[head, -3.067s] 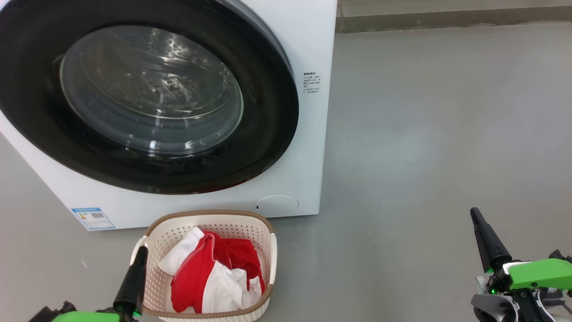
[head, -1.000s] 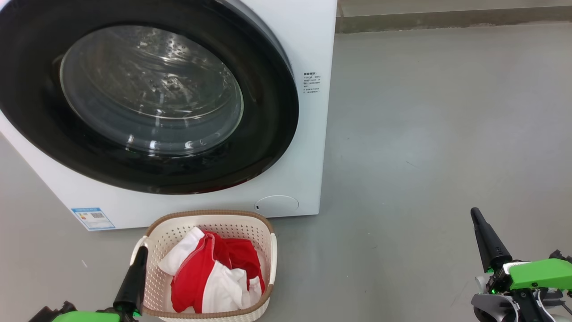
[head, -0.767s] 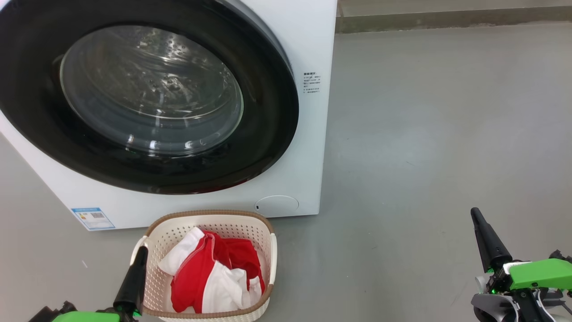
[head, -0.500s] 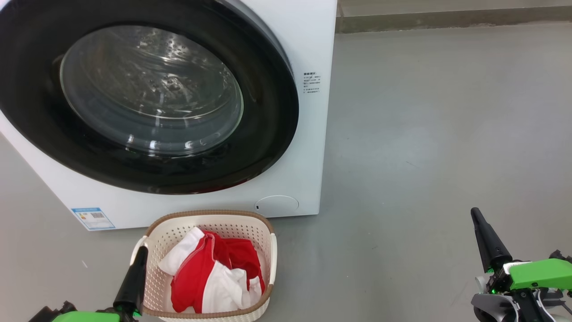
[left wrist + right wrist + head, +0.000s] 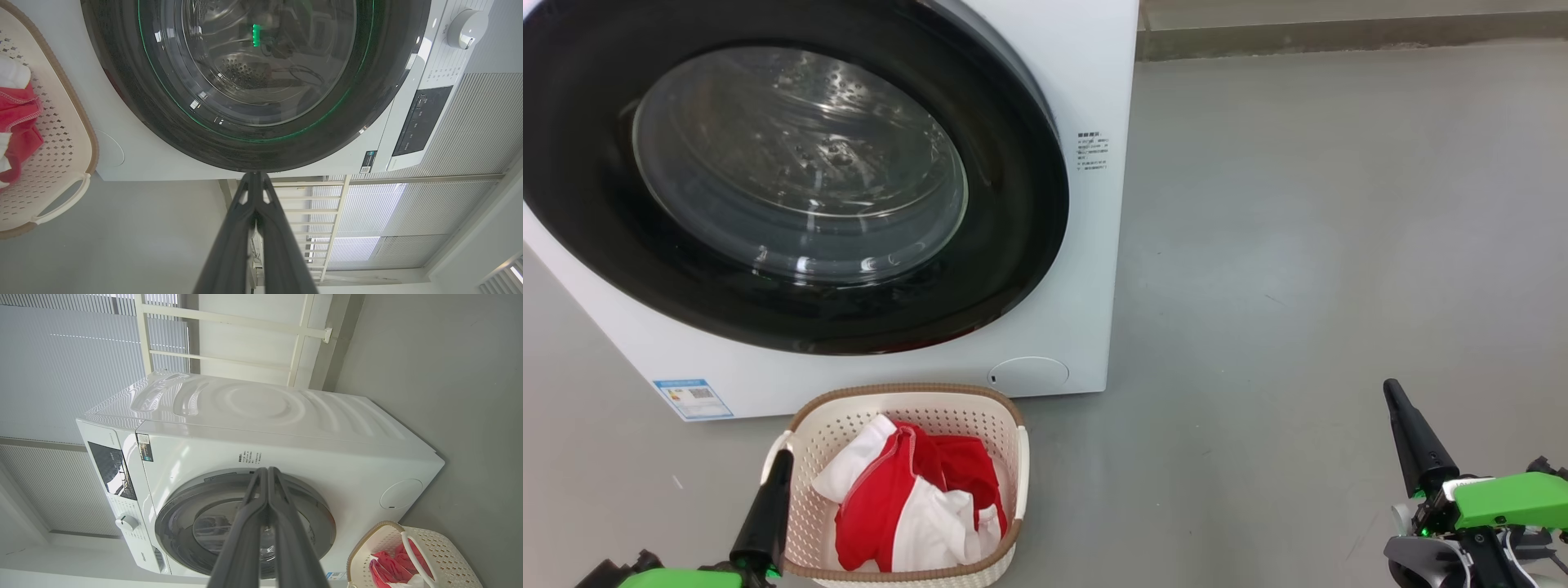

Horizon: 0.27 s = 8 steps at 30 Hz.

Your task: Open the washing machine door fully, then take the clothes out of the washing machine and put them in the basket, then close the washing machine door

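Observation:
The white washing machine point(image 5: 1086, 269) stands on the floor with its black-rimmed round door point(image 5: 1013, 245) lying flat against its front; the glass window shows a bare steel drum. In front of it sits the cream basket point(image 5: 907, 398), holding the red and white clothes point(image 5: 907, 498). My left gripper point(image 5: 783, 457) is shut and empty at the basket's left rim. My right gripper point(image 5: 1390, 388) is shut and empty over bare floor at the lower right, far from the machine. The wrist views show the door point(image 5: 253, 151) point(image 5: 318, 514), the basket point(image 5: 77, 122) point(image 5: 449, 547) and the clothes point(image 5: 20, 118) point(image 5: 388, 563).
Grey floor point(image 5: 1298, 245) stretches to the right of the machine up to a wall base at the back. A small round service flap point(image 5: 1029, 373) sits at the machine's lower right front. Blinds and a white rail frame point(image 5: 229, 326) stand behind the machine.

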Motion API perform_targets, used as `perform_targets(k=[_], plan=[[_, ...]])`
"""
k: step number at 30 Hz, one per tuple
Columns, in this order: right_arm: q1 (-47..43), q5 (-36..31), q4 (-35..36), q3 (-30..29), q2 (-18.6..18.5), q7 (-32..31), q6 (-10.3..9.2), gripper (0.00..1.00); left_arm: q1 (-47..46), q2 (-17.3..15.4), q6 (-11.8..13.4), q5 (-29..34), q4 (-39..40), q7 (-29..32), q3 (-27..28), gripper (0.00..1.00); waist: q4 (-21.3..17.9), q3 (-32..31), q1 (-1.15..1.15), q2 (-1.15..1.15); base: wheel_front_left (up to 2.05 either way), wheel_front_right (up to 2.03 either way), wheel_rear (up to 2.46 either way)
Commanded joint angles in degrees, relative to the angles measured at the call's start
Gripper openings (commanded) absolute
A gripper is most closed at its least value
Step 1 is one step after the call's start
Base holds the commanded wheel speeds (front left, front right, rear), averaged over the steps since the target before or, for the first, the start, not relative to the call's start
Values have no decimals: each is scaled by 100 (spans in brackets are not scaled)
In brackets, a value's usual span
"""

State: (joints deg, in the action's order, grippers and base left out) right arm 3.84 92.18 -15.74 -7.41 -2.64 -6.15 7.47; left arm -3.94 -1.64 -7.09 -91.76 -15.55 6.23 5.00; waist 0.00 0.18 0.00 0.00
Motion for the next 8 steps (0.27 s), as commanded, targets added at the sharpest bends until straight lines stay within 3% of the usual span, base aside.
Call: perform_targets(k=[1,8], plan=[[234,-4,171,86,-26,-36,2,0,-225,-123,-40,-41,151,25,151,0,0,0,0,0,0,0,0],[234,-4,171,86,-26,-36,2,0,-225,-123,-40,-41,151,25,151,0,0,0,0,0,0,0,0]])
